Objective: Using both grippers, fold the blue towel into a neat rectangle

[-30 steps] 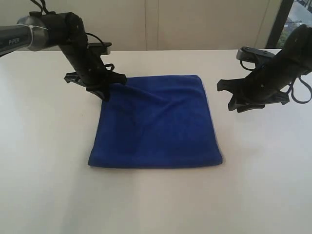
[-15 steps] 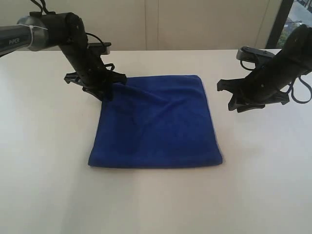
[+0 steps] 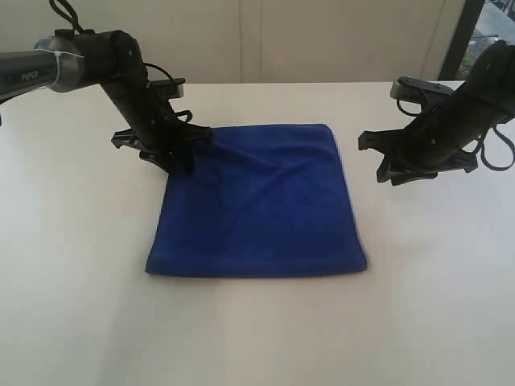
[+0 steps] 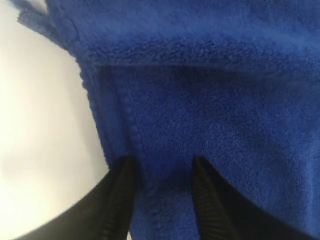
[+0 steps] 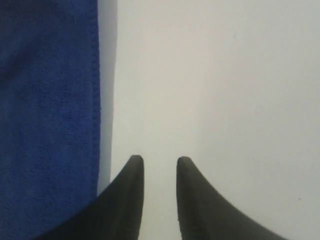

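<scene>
The blue towel (image 3: 261, 201) lies folded flat on the white table (image 3: 72, 241), a rough rectangle with a soft crease near its far left corner. My left gripper (image 3: 189, 153) is down at that far left corner, open; in the left wrist view its jaws (image 4: 162, 162) stand apart over the towel's (image 4: 200, 75) hemmed edge, gripping nothing. My right gripper (image 3: 372, 158) hovers just off the towel's far right edge. It is partly shut, and in the right wrist view (image 5: 159, 160) only bare table shows between its jaws, with the towel's edge (image 5: 45, 125) alongside.
The white table (image 5: 225, 75) stretches all round the towel. A pale wall runs behind the table's far edge (image 3: 265, 82), and a dark window frame (image 3: 460, 36) stands at the back right.
My left gripper has opened and let go of the towel's far left corner, shifting slightly to the right and down. The right arm has not moved.
</scene>
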### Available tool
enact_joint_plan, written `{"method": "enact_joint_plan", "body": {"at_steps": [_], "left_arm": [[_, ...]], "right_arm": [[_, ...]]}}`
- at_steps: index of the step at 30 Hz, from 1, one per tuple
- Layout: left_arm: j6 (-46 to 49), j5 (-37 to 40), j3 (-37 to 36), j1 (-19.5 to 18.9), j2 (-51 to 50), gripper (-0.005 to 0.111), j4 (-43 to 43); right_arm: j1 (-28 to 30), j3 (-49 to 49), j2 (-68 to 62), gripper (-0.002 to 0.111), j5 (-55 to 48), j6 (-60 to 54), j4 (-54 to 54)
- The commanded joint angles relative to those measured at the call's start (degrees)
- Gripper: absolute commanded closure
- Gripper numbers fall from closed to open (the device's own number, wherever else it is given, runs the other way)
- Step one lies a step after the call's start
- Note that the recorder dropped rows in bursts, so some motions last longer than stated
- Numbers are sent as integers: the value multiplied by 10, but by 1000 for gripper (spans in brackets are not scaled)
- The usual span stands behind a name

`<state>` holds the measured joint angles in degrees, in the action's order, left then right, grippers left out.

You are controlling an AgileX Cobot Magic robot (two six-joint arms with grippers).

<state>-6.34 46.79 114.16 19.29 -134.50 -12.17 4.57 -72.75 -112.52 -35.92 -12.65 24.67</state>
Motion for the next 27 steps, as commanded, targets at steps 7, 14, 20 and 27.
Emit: {"method": "enact_joint_plan", "body": {"at_steps": [7, 14, 20, 27], "left_arm": [[-2, 24, -4, 3, -4, 75, -5], [1, 25, -4, 3, -4, 76, -5], [1, 28, -4, 3, -2, 80, 16], [3, 28, -4, 1, 6, 107, 25]], "right_arm": [[0, 3, 6, 85, 6, -4, -3], [0, 3, 6, 85, 6, -4, -3], [0, 3, 6, 85, 6, -6, -3], [0, 3, 6, 85, 8, -6, -3]]}}
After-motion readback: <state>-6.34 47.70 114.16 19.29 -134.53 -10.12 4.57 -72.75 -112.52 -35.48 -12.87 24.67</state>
